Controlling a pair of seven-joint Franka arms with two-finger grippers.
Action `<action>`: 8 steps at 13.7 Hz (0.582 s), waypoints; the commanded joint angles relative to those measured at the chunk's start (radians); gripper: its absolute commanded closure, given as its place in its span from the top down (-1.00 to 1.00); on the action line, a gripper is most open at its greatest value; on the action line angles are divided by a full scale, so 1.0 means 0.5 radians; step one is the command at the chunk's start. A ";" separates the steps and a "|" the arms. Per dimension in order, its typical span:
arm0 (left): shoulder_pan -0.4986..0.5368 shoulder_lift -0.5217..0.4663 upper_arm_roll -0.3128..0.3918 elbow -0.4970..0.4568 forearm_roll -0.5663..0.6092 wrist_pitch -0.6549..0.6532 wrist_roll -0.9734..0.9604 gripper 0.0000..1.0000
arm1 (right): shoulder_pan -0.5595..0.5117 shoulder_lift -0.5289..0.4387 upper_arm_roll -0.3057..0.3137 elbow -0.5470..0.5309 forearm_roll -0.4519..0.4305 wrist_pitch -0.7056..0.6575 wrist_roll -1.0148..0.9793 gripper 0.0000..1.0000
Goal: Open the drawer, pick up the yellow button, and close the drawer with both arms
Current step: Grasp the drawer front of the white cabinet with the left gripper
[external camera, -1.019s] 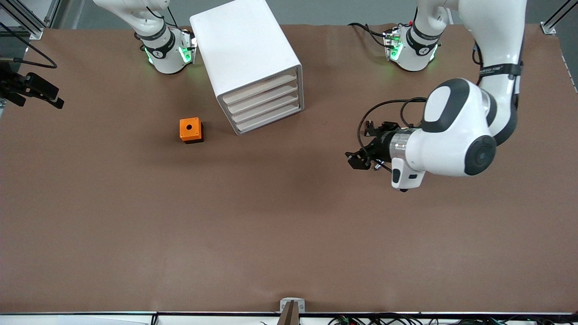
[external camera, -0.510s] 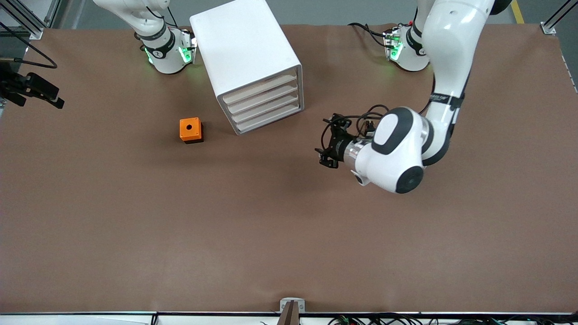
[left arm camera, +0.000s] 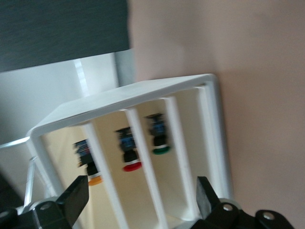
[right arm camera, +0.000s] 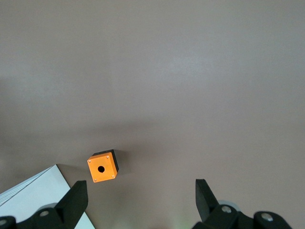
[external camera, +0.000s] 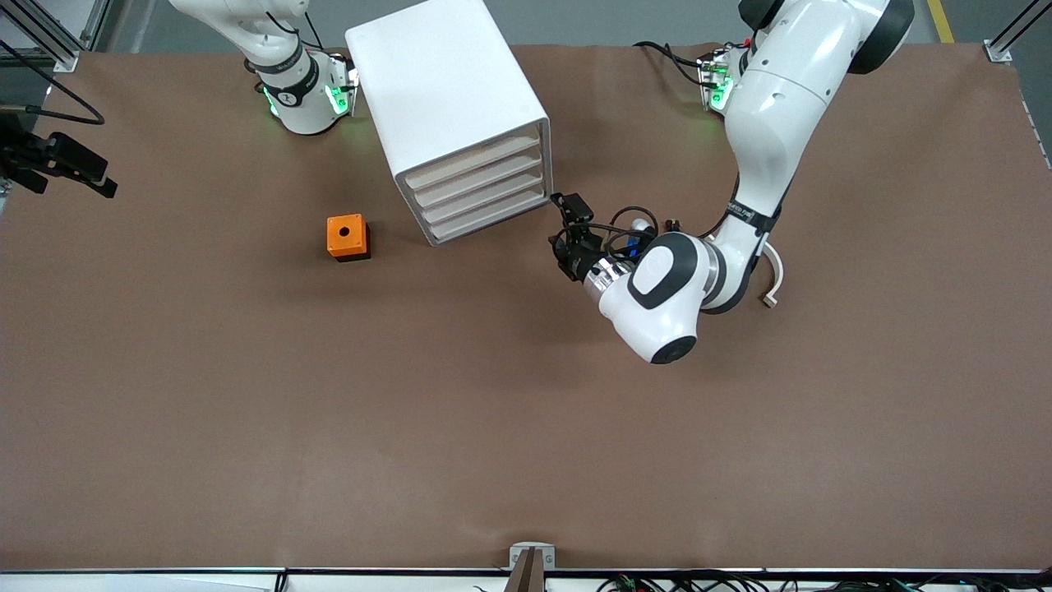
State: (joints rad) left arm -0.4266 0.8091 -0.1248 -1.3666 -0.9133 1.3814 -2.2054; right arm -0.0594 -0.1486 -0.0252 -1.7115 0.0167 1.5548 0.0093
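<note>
A white drawer cabinet point(external camera: 450, 115) stands on the brown bench point(external camera: 526, 427), close to the right arm's base, its four drawer fronts turned toward the front camera and toward the left arm's end. All the drawers are shut.

The left arm point(external camera: 764, 123) reaches from its base across to the cabinet. The left gripper point(external camera: 569, 238) hangs well above the bench near the cabinet's front corner, not touching the drawers. Its fingers point(left arm camera: 74, 202) are spread wide and grasp nothing. In the left wrist view the cabinet point(left arm camera: 143, 143) fills the space between the fingers, and through the translucent drawer fronts three small push-button parts show, one per drawer: one with an orange cap point(left arm camera: 90, 164), one with a red cap point(left arm camera: 128, 152) and one with a green cap point(left arm camera: 159, 136). The orange-capped button is the one lying in the drawer nearest the gripper's finger in that view; which drawer that is by height I cannot tell.

An orange cube point(external camera: 348, 237) with a hole in its top sits on the bench beside the cabinet, toward the right arm's end.

The right arm point(external camera: 271, 49) waits, raised; its gripper shows at the left edge of the front view. In the right wrist view the right gripper point(right arm camera: 138, 210) hangs high over the bench, above the cube point(right arm camera: 102, 167) and a corner of the cabinet point(right arm camera: 38, 195), fingers point(right arm camera: 76, 200) spread apart and empty.
</note>
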 commanded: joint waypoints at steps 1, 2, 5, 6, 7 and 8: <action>0.013 0.063 -0.017 0.055 -0.207 -0.130 -0.163 0.96 | -0.025 -0.046 0.017 -0.035 -0.018 -0.005 -0.028 1.00; 0.007 0.063 -0.017 0.052 -0.262 -0.137 -0.170 0.95 | -0.025 -0.046 0.017 -0.035 -0.018 -0.005 -0.028 1.00; -0.051 0.063 -0.033 0.043 -0.308 -0.149 -0.225 0.38 | -0.025 -0.046 0.017 -0.035 -0.018 -0.005 -0.028 1.00; -0.070 0.060 -0.033 0.037 -0.324 -0.149 -0.225 0.20 | -0.022 -0.046 0.017 -0.032 -0.018 -0.005 -0.025 1.00; -0.085 0.063 -0.051 0.033 -0.330 -0.149 -0.225 0.08 | -0.022 -0.046 0.017 -0.032 -0.018 -0.005 -0.028 1.00; -0.092 0.066 -0.051 0.027 -0.330 -0.149 -0.225 -0.03 | -0.022 -0.046 0.020 -0.032 -0.018 -0.005 -0.028 1.00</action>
State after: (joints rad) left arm -0.4633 0.8316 -0.1453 -1.3645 -1.0553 1.3212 -2.2962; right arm -0.0594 -0.1486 -0.0250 -1.7115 0.0167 1.5540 0.0091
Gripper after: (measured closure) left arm 0.392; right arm 0.000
